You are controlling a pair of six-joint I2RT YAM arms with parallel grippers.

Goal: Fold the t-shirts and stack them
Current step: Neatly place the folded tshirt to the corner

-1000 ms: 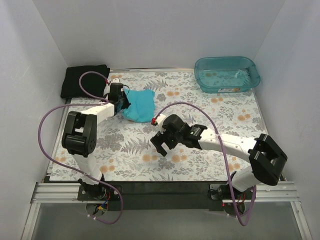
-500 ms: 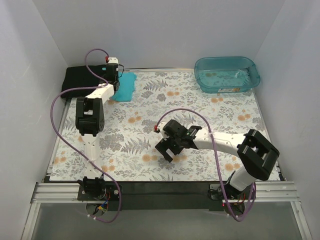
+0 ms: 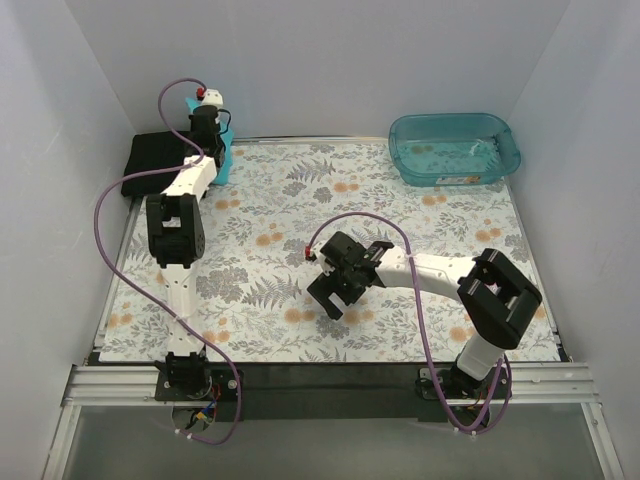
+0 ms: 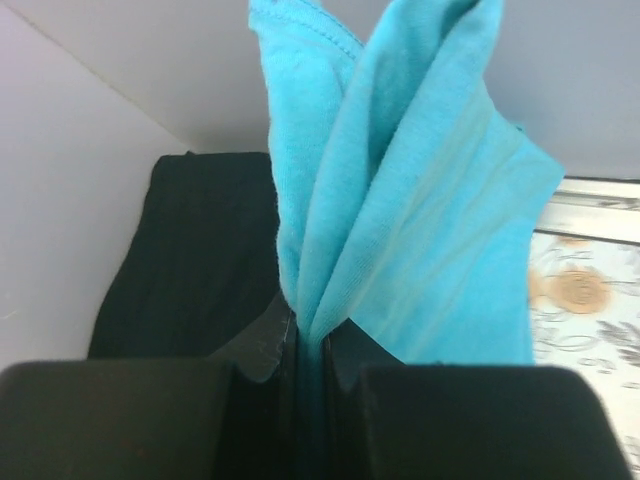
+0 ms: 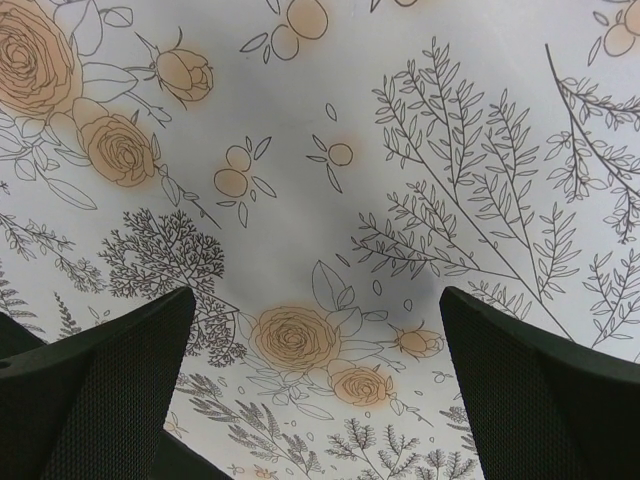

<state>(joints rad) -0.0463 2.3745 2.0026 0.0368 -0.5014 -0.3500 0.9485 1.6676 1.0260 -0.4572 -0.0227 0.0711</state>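
Observation:
My left gripper (image 3: 212,140) is at the far left corner, shut on the turquoise t-shirt (image 3: 221,160), which hangs bunched from its jaws. In the left wrist view the cloth (image 4: 400,220) is pinched between the fingers (image 4: 250,350) and fans out. The black t-shirt (image 3: 155,160) lies folded on the table at the far left, just beside and below the turquoise one; it also shows in the left wrist view (image 4: 190,260). My right gripper (image 3: 330,297) is open and empty, low over the flowered table cover near the middle; its fingers (image 5: 90,390) stand wide apart.
A translucent teal plastic tub (image 3: 455,148) stands at the far right. White walls close in the table on the left, back and right. The flowered cover (image 3: 400,220) spans the whole table.
My left gripper has carried the turquoise t-shirt from the table's left-middle to the far left corner, lifting it beside the black t-shirt. My right gripper has drifted slightly right and toward the front.

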